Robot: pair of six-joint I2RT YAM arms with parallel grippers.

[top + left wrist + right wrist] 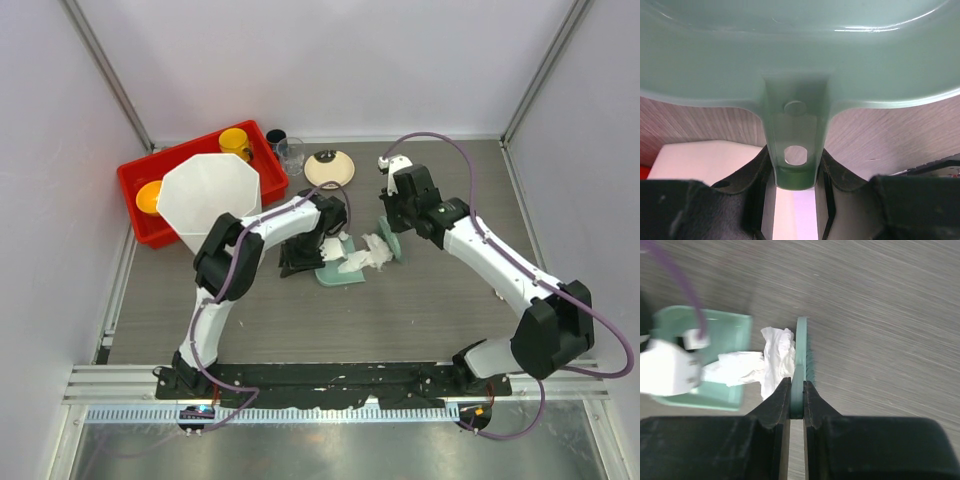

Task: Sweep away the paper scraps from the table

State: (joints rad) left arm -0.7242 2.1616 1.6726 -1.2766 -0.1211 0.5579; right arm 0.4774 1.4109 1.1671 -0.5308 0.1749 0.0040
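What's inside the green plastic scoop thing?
One crumpled white paper scrap lies partly in the pale green plastic dustpan, at its open edge. Its back part is hidden under the left arm, so more cannot be ruled out.

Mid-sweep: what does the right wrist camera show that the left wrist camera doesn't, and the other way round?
Right wrist only: the right gripper shut on the green brush, with the paper scraps lying between the brush and the dustpan.
Left wrist only: the left gripper clamped on the dustpan handle, seen from behind the pan, and part of a white container beside it.
Both: the dustpan and the wood-grain table.
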